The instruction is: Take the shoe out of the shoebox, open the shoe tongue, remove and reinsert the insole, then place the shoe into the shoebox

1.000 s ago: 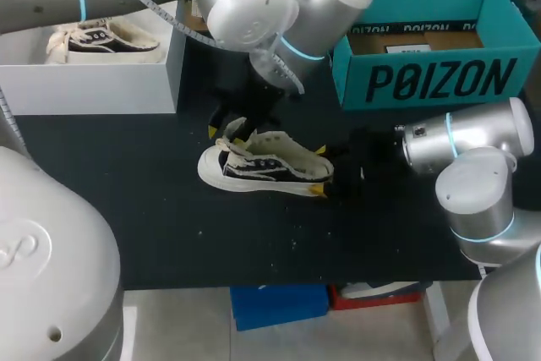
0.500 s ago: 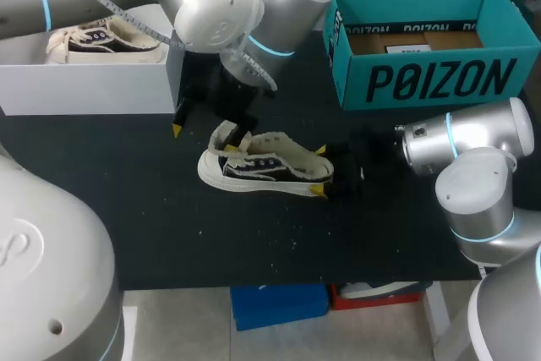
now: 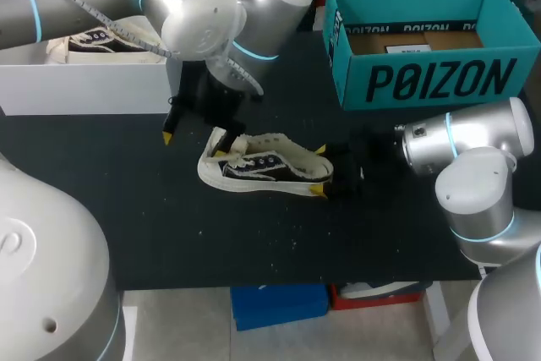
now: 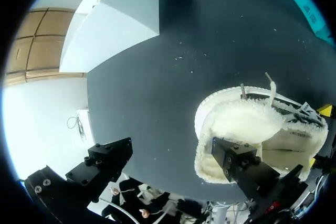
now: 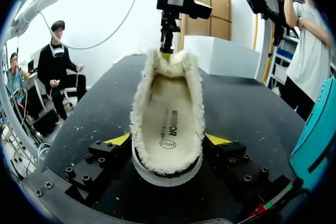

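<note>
A cream fleece-lined shoe with a dark side [image 3: 264,168] lies on the black table [image 3: 127,226], toe to the left. My right gripper [image 3: 319,170] is shut on its heel, a yellow tip on each side. From the right wrist view the shoe [image 5: 168,124] runs ahead between the fingers of my right gripper [image 5: 167,140], with the insole [image 5: 169,111] lying inside. My left gripper [image 3: 196,128] hangs open just above the toe and raised tongue, holding nothing. In its own view, one finger [image 4: 241,163] of my left gripper [image 4: 173,166] is over the shoe's toe [image 4: 247,124].
The teal shoebox [image 3: 423,82] stands open at the back right. A white box [image 3: 93,86] at the back left holds a second shoe [image 3: 93,40]. Bare black table lies in front of the shoe.
My left gripper has opened wide and shifted left and down, with one finger still at the shoe's tongue. The shoe and my right arm have stayed in place.
</note>
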Robot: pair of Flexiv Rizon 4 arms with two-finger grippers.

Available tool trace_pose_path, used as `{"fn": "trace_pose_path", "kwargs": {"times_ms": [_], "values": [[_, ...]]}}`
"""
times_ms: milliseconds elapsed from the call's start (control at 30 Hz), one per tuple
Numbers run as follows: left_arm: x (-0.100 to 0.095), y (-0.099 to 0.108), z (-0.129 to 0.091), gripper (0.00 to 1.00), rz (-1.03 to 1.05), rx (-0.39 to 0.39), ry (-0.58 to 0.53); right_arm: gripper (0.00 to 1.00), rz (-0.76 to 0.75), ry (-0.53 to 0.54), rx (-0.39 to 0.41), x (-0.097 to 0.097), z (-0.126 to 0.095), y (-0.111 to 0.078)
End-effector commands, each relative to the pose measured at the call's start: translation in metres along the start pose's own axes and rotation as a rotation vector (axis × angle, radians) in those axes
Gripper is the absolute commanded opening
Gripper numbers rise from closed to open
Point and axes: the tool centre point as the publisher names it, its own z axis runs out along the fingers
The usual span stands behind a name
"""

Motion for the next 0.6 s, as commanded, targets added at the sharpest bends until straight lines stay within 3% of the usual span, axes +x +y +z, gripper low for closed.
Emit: {"fn": "trace_pose_path", "kwargs": {"times_ms": [33, 233, 400, 433, 500, 533, 600], "values": [[0.006, -0.004, 0.005, 1.0, 0.003, -0.005, -0.013, 0.0, 0.002, -0.001, 0.003, 0.0, 0.001, -0.002], [0.0, -0.001, -0.015, 1.0, 0.04, 0.078, 0.078, 0.0, 0.002, -0.001, 0.003, 0.0, 0.001, -0.002], [-0.002, 0.002, -0.052, 1.0, 0.19, 0.24, 0.254, 0.0, 0.002, -0.001, 0.003, 0.0, 0.001, -0.002], [0.001, 0.001, -0.059, 0.73, 0.243, 0.258, 0.306, 0.0, 0.002, -0.001, 0.003, 0.0, 0.001, -0.002], [0.01, -0.001, -0.07, 0.07, 0.387, 0.29, 0.407, 0.0, 0.002, -0.001, 0.003, 0.0, 0.001, -0.002], [0.018, -0.001, -0.077, 0.0, 0.499, 0.31, 0.447, 0.0, 0.002, -0.001, 0.003, 0.0, 0.001, -0.002], [0.034, 0.003, -0.091, 0.0, 0.736, 0.364, 0.517, 0.0, 0.002, -0.001, 0.003, 0.0, 0.001, -0.002]]}}
